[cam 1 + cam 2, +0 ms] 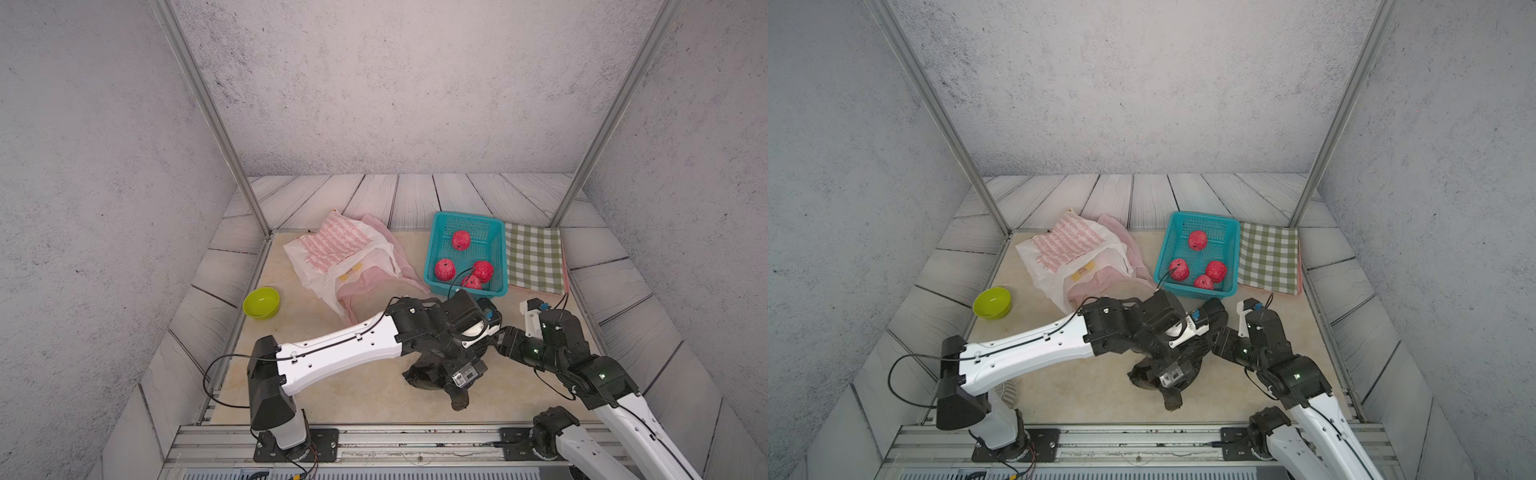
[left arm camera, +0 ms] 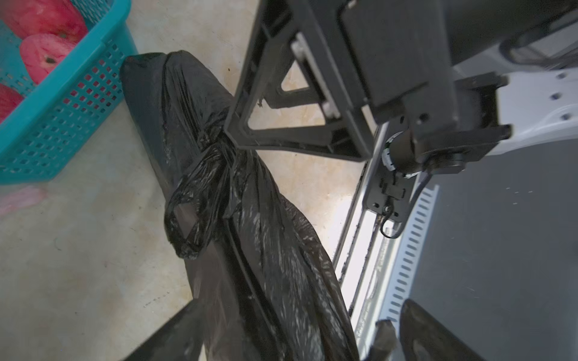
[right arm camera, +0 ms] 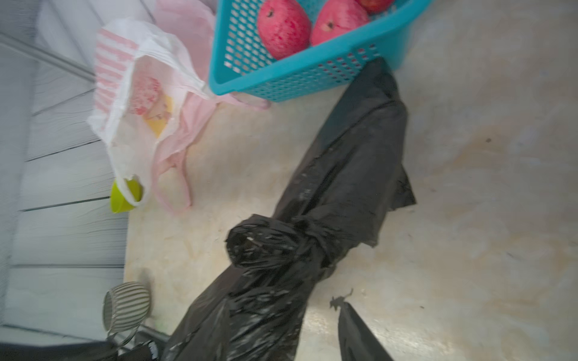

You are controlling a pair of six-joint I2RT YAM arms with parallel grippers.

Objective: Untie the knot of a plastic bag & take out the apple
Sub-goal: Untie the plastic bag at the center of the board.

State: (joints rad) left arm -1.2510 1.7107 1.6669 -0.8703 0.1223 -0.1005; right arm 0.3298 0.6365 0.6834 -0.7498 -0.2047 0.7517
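Arms crowd the middle front of the table [image 1: 365,409] in both top views. The left arm [image 1: 345,349] reaches across and its wrist covers most of the black plastic bag [image 1: 428,376]. The bag lies crumpled on the beige top, nearer the front than the teal basket [image 1: 431,249], which holds four red apples [image 1: 461,240]. The right arm [image 1: 1266,332] comes in from the other side. A green bowl [image 1: 992,302], pale bags [image 1: 1071,253] and a checked cloth [image 1: 1268,257] lie around. From the left wrist, the left gripper [image 2: 297,312] stands spread wide, with the bag running between its fingers [image 2: 422,331]. The knot [image 2: 215,147] is tied and a loop [image 2: 187,218] hangs off it. The right gripper [image 2: 233,136] has its tip at the knot, but I cannot tell whether that claw pinches the plastic. The right wrist picture is blurred: the knot [image 3: 312,237] sits mid-bag, and the bag's far end reaches the basket's wall.
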